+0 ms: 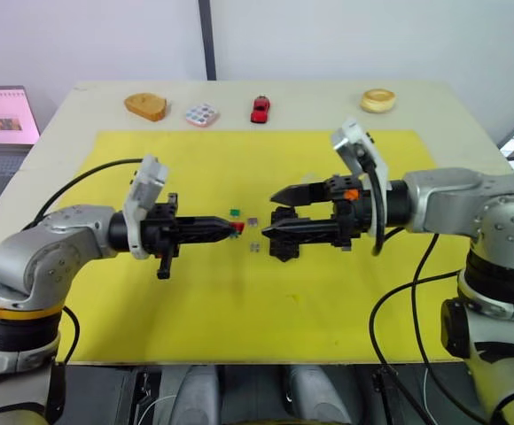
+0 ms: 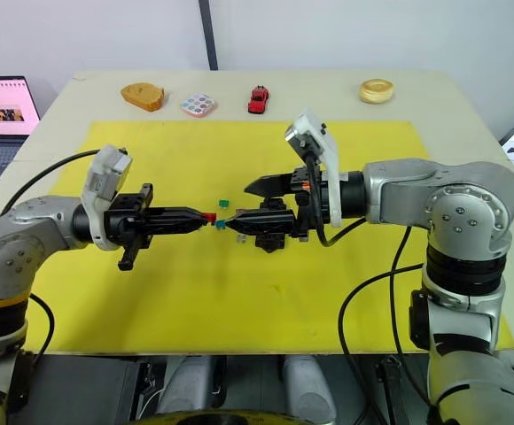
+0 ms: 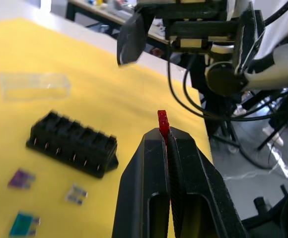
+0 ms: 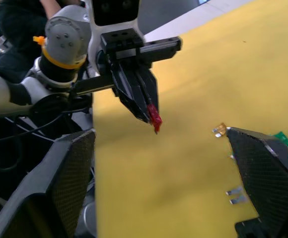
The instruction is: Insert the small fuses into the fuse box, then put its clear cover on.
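A red fuse (image 3: 162,122) is pinched between the closed fingers of the left gripper (image 1: 230,227), its tip poking out past the fingertips above the middle of the yellow mat (image 1: 239,319) that covers most of the bench (image 1: 80,106). Facing it from the other side, the right gripper (image 1: 279,212) hangs with its two black fingers spread wide apart and nothing between them, its lower finger crossing in front of the fuse box (image 3: 73,143), a black block with rows of slots that sits on the mat near its centre. The clear cover (image 3: 34,85) lies flat on the mat beside the fuse box and apart from it. Loose fuses are scattered on the mat between the two grippers: a green fuse (image 1: 235,212) and a grey fuse (image 1: 253,221) just past the left gripper's tip, with another grey fuse (image 1: 254,248) close by; the left wrist view also picks out a purple fuse (image 3: 21,178) and a teal fuse (image 3: 24,224) near the fuse box. Along the bench's far edge, off the mat, stand a brown slice of bread, a multicoloured tile (image 1: 202,114), a red toy car (image 1: 260,109) and a tan ring (image 1: 378,100). A laptop (image 1: 0,115) sits beyond the bench's far left corner.
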Controlling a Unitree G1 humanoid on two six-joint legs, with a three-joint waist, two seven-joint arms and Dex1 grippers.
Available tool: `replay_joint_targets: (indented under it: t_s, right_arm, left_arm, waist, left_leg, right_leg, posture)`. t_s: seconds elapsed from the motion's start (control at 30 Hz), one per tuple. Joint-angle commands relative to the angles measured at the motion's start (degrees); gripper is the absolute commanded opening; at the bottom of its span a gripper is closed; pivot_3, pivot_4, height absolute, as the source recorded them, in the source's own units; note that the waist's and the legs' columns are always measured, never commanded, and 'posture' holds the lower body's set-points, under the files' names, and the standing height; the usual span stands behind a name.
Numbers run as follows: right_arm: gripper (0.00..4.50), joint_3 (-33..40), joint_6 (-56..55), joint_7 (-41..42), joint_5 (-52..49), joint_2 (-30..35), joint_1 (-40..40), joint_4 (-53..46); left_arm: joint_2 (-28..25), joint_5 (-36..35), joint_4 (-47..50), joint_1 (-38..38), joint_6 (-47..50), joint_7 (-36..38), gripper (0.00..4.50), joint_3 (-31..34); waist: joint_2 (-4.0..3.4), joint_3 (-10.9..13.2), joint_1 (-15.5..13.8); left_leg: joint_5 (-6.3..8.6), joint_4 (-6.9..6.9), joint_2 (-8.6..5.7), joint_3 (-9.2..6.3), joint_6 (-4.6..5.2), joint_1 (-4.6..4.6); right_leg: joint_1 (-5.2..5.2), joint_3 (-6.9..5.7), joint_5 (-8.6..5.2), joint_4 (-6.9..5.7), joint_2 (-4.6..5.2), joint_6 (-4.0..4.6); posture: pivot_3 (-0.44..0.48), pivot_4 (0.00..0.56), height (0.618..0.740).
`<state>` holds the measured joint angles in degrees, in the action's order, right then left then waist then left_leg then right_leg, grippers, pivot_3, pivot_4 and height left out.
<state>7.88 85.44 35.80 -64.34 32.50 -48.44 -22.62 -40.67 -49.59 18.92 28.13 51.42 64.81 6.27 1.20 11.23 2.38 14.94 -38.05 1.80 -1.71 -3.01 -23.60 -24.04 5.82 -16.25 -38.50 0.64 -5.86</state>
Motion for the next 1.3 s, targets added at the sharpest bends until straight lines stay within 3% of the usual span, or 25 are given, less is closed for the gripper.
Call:
replay_joint_targets:
  t_s: [0.03, 0.53, 0.63, 0.7, 1.3]
  right_arm:
    - [2.69, -0.57, 0.43, -2.64, -0.57, -1.23, -2.61, 1.02]
    - [2.69, -5.98, -1.73, -1.28, 0.25, 0.19, -3.90, 1.18]
    - [1.79, -6.50, -2.38, -0.84, 0.36, 0.53, -3.82, 1.05]
    - [0.94, -6.76, -2.72, -0.83, 0.57, 0.64, -3.84, 1.05]
    - [0.94, -7.06, -2.57, -0.77, -0.10, 0.90, -4.34, 1.39]
  left_arm:
    - [-0.38, 0.32, 0.40, 1.81, -2.13, 0.67, 0.00, -0.86]
    - [0.05, 0.40, -0.14, 3.90, -4.06, -0.29, 0.00, -2.84]
    - [-0.06, 0.61, -0.22, 3.82, -4.27, -0.29, 0.00, -2.96]
    - [-0.24, 0.78, -0.41, 3.59, -4.47, -0.03, 0.00, -3.04]
    - [-0.33, 2.07, -0.45, 3.44, -4.67, 0.28, 0.00, -4.15]
  waist:
    - [0.00, 0.00, 0.17]
    - [-0.01, 0.01, 0.26]
    - [-0.01, 0.01, 0.29]
    - [-0.01, 0.01, 0.30]
    - [-0.01, 0.01, 0.26]
  left_leg:
    - [0.00, 0.00, 0.00, 0.00, 0.00, 0.00]
    - [0.01, 0.10, 0.02, -0.01, 0.01, -0.05]
    - [0.01, 0.10, 0.02, -0.01, 0.01, -0.05]
    - [0.01, 0.10, 0.02, -0.01, 0.02, -0.05]
    - [0.01, 0.11, 0.02, -0.01, 0.02, -0.06]
  right_leg:
    - [0.00, 0.00, 0.00, 0.01, 0.00, -0.01]
    - [-0.06, 0.00, 0.00, 0.08, -0.02, -0.01]
    - [-0.06, 0.00, 0.00, 0.09, -0.02, -0.01]
    - [-0.07, 0.00, 0.00, 0.09, -0.03, -0.01]
    - [-0.08, 0.00, 0.00, 0.10, -0.03, -0.01]
  posture:
    - [0.000, 0.150, 0.740]
    - [0.000, 0.150, 0.740]
    - [0.000, 0.150, 0.740]
    - [0.000, 0.150, 0.740]
    - [0.000, 0.150, 0.740]
